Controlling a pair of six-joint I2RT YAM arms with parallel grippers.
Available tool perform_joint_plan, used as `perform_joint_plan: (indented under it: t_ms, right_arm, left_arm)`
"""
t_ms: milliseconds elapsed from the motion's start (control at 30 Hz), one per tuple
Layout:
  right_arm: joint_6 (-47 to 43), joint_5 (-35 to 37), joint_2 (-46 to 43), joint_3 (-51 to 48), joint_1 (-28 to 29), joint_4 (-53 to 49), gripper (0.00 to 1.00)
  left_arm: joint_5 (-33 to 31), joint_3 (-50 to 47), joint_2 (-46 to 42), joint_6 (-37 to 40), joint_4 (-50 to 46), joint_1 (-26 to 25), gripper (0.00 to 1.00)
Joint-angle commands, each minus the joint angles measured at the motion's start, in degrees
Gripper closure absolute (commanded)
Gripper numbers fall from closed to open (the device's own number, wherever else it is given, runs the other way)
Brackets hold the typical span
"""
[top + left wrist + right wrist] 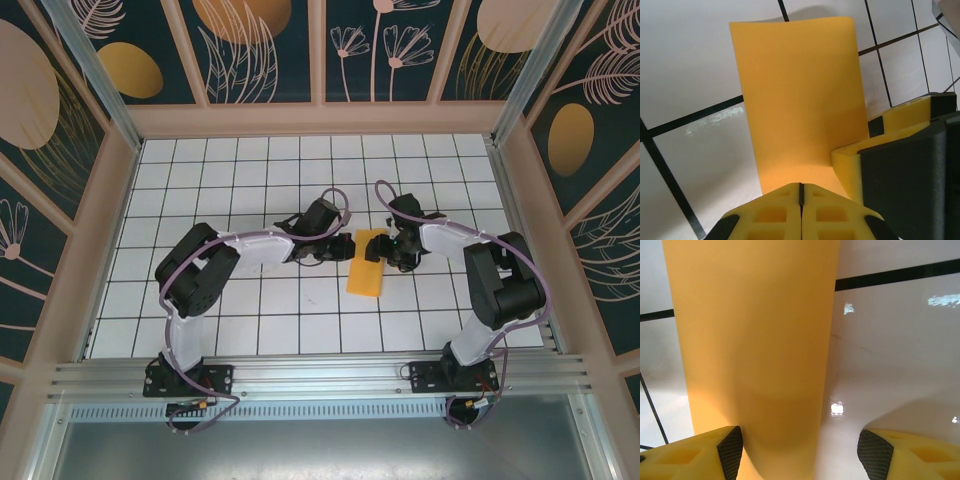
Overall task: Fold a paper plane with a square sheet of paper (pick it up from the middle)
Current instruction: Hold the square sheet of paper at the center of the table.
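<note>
Left end effector (800,186) pinching orange paper (800,100), folded narrow rectangle, smooth

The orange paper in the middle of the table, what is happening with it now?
Two robot arms work on the square sheet of paper, a narrow rectangle on the gridded table. The left gripper is shut at one edge of it; whether it pinches the paper is unclear. The right gripper is open, the paper passing between its fingers. No plane shape shows yet.
</note>
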Motion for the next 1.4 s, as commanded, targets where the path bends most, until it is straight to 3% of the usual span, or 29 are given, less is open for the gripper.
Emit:
perform_joint_plan:
  t_ms: [0, 500, 933, 1233, 1267, 1367]
  right_arm:
    - [0.02, 3.58, 5.53, -2.31, 0.54, 3.98, 0.30]
    - [0.45, 4.04, 5.67, -2.60, 0.50, 3.88, 0.31]
    - [0.88, 4.31, 4.63, -1.53, 0.52, 3.29, 0.28]
    - [3.28, 3.43, -7.99, -2.87, -1.84, 5.17, 0.23]
    - [3.94, 2.37, -9.88, -3.66, -2.45, 6.05, 0.25]
    - [5.55, -4.63, -14.35, -6.60, -3.71, 10.22, 0.46]
  left_arm:
    - [0.68, 2.21, 1.61, -0.42, -1.44, -0.51, 0.93]
    - [1.74, 5.12, 6.37, -0.18, -2.55, -0.98, 0.94]
    - [-2.87, 6.53, 9.90, 2.00, -8.69, -2.16, 0.98]
    - [-4.37, 5.76, 9.24, 2.64, -9.42, -2.16, 0.99]
    - [-4.39, 5.78, 9.27, 2.59, -9.45, -2.17, 0.99]
    - [-4.45, 5.96, 9.12, 2.62, -9.31, -2.13, 0.99]
